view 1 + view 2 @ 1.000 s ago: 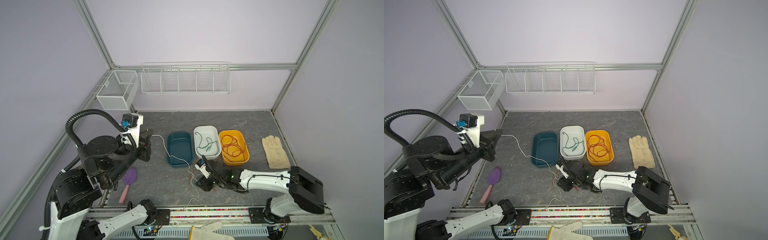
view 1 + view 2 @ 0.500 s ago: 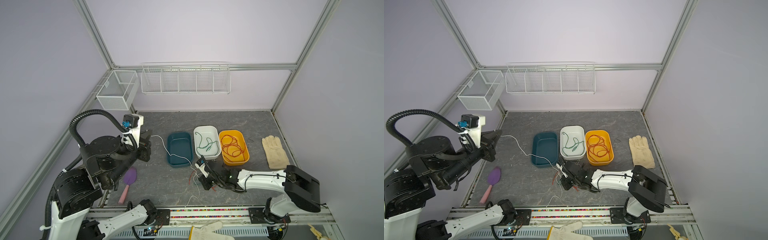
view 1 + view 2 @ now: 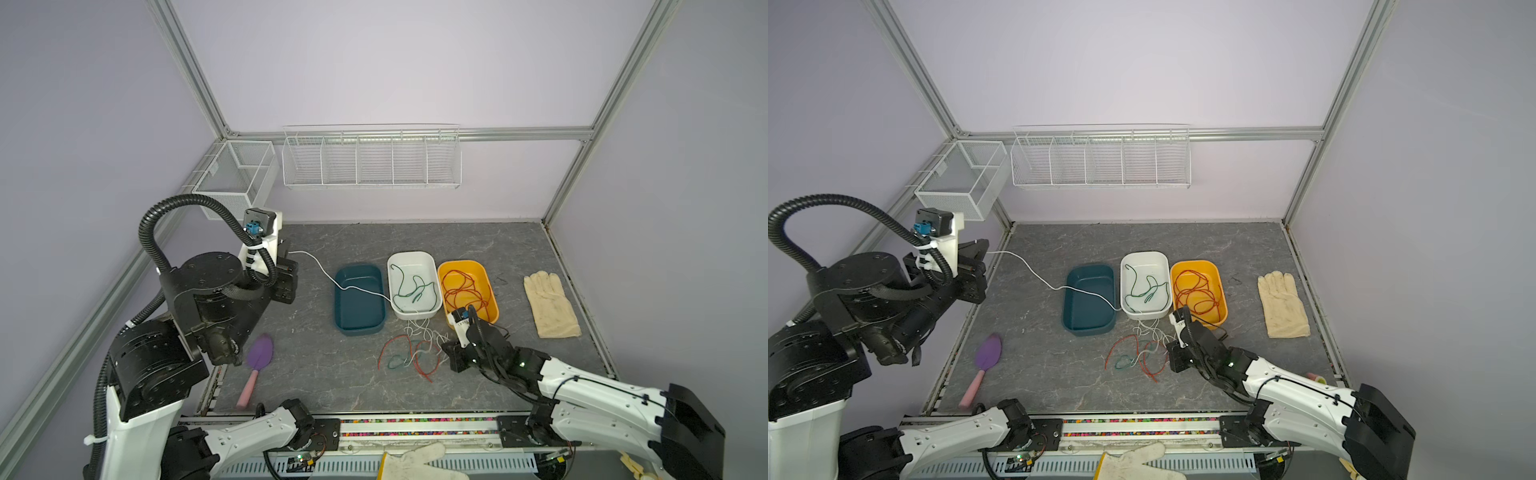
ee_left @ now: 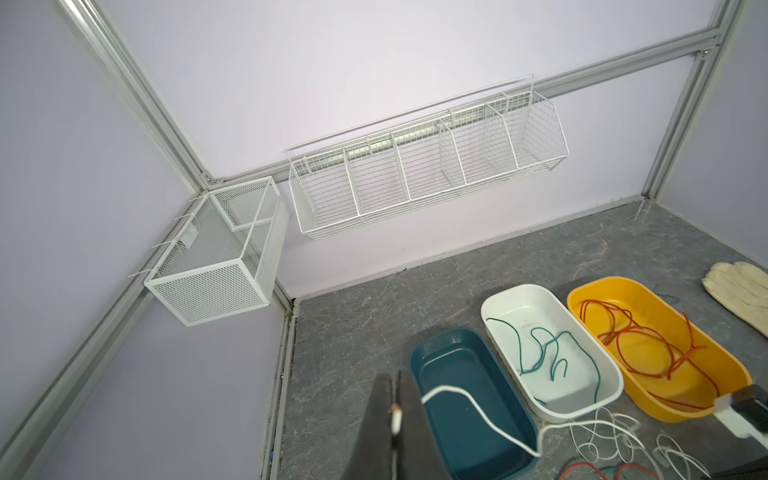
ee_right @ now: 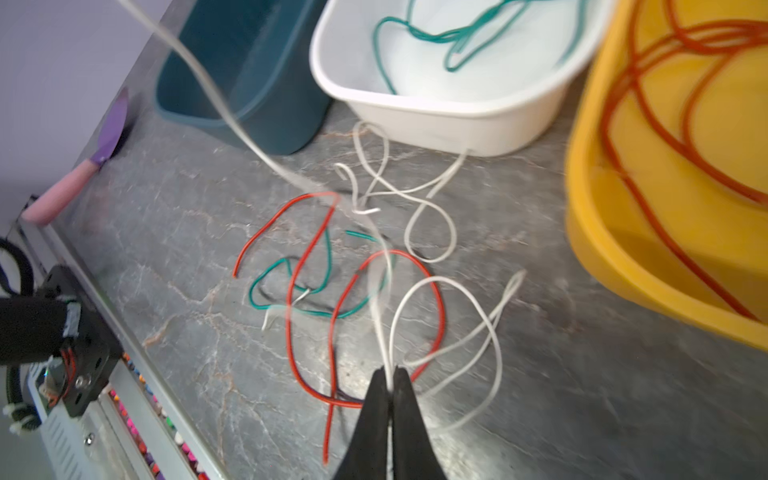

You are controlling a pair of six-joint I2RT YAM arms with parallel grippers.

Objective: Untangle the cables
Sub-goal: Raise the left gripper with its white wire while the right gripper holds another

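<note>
While a green cable point(image 3: 411, 291) lies in the white tray point(image 3: 411, 254) and an orange cable point(image 3: 461, 286) in the yellow tray point(image 3: 461, 262), left gripper point(image 4: 395, 411) and right gripper point(image 5: 390, 386) both pinch the white cable point(image 4: 451, 388) strung between them, a red-green-white tangle point(image 5: 328, 249) unsorted just ahead of the right jaws.

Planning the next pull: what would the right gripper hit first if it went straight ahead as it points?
Probably the red cable loop just ahead of the right gripper, which is shut on the white cable; depth is unclear.

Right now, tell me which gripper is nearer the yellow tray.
Right. The right gripper is just in front of the yellow tray; the left gripper is far off, beyond the teal tray.
</note>
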